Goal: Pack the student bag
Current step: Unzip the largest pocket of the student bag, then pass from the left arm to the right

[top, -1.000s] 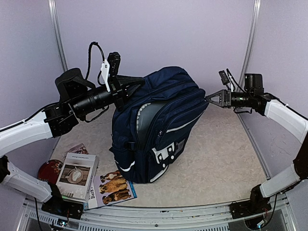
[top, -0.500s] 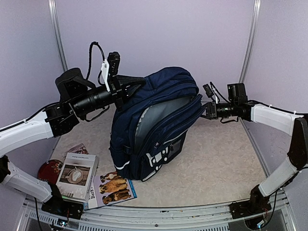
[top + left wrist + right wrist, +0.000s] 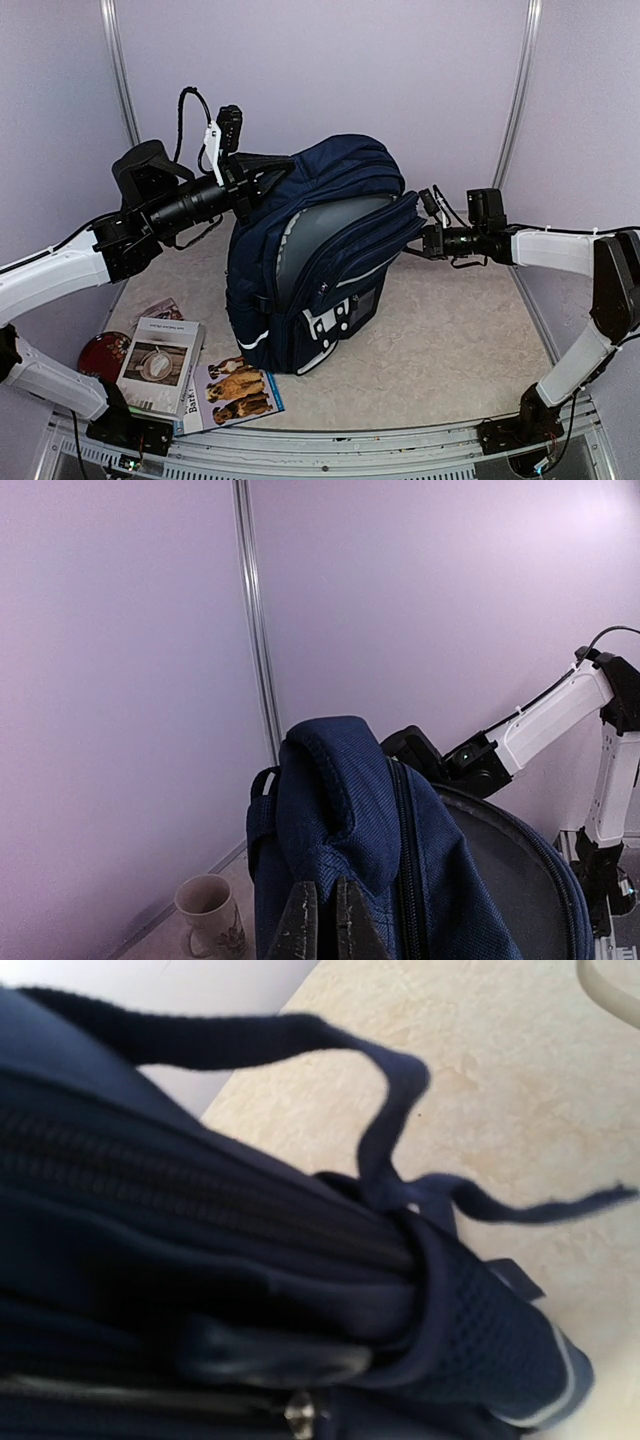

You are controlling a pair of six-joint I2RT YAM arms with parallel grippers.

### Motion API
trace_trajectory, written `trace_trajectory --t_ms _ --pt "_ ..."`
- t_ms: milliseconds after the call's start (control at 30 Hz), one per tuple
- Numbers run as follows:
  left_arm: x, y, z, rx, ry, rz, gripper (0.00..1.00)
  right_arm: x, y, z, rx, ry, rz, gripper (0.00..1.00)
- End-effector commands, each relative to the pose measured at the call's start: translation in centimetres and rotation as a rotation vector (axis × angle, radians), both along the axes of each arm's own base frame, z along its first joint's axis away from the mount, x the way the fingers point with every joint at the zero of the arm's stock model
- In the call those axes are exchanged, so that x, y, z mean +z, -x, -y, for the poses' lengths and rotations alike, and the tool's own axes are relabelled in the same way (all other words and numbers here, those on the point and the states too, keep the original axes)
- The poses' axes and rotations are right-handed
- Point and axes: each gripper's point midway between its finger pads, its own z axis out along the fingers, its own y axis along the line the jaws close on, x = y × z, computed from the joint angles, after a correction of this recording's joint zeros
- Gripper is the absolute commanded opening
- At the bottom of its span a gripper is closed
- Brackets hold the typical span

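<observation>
The student bag (image 3: 320, 280), navy with white trim and grey lining showing in its gaping main compartment, stands upright in the middle of the table. My left gripper (image 3: 285, 163) is shut on a fold of fabric at the bag's top rear edge; the left wrist view shows its fingertips (image 3: 298, 920) pinching that navy cloth (image 3: 340, 810). My right gripper (image 3: 420, 241) is shut, its tip against the bag's upper right side. The right wrist view is filled by blurred bag fabric (image 3: 200, 1250), a zipper pull (image 3: 297, 1415) and a loose strap (image 3: 385, 1090); its own fingers do not show clearly.
A book (image 3: 160, 365) and a dog-cover magazine (image 3: 240, 390) lie at the front left beside a red round object (image 3: 98, 352). A beige mug (image 3: 208, 910) stands on the table behind the bag near the wall. Enclosure walls close in on all sides.
My right gripper has swung left and down from the bag's upper right edge. The bag has tipped more upright. My left gripper kept its hold and stayed at about the same height.
</observation>
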Motion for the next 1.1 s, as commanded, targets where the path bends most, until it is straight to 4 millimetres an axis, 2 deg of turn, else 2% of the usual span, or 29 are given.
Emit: trace_trajectory --t_ms 0,100,267,367,467,567,667,767,800,867,967,1067 --pt "3.3 0.8 -1.6 0.023 0.072 0.076 0.00 -1.7 -0.1 1.5 -0.114 0.090 -0.097 0.20" --pt "3.1 1.1 -1.3 0.003 0.067 0.077 0.00 3.4 -0.1 1.9 -0.156 0.061 0.004 0.42" --pt "2.5 2.4 0.0 -0.063 0.026 0.095 0.00 11.8 0.3 4.3 -0.299 0.067 0.216 0.65" --pt "2.2 2.3 0.4 -0.058 0.007 0.093 0.00 16.2 2.2 4.1 -0.258 0.017 0.333 0.64" --pt "2.3 2.2 0.5 -0.040 0.007 0.102 0.00 19.0 4.8 3.0 -0.168 -0.027 0.433 0.61" --pt "2.4 1.8 0.6 0.002 0.001 0.109 0.00 20.5 7.1 2.2 -0.083 -0.037 0.516 0.64" --pt "2.0 0.9 0.7 0.042 -0.010 0.082 0.00 21.7 10.3 1.4 0.054 -0.077 0.601 0.69" --pt "1.9 0.4 0.7 0.058 -0.010 0.063 0.00 21.8 13.4 0.9 0.189 -0.116 0.684 0.89" --pt "1.8 0.3 0.8 0.060 -0.009 0.057 0.00 21.6 13.9 1.0 0.201 -0.113 0.708 0.94" --pt "1.8 0.2 0.8 0.064 -0.006 0.052 0.00 20.8 14.0 1.0 0.210 -0.091 0.732 0.98" --pt "1.6 0.3 0.8 0.061 -0.008 0.047 0.00 19.6 14.5 0.6 0.284 -0.076 0.772 0.99" --pt "1.6 0.5 0.8 0.049 -0.008 0.049 0.00 18.8 13.8 0.3 0.294 -0.059 0.789 0.99"
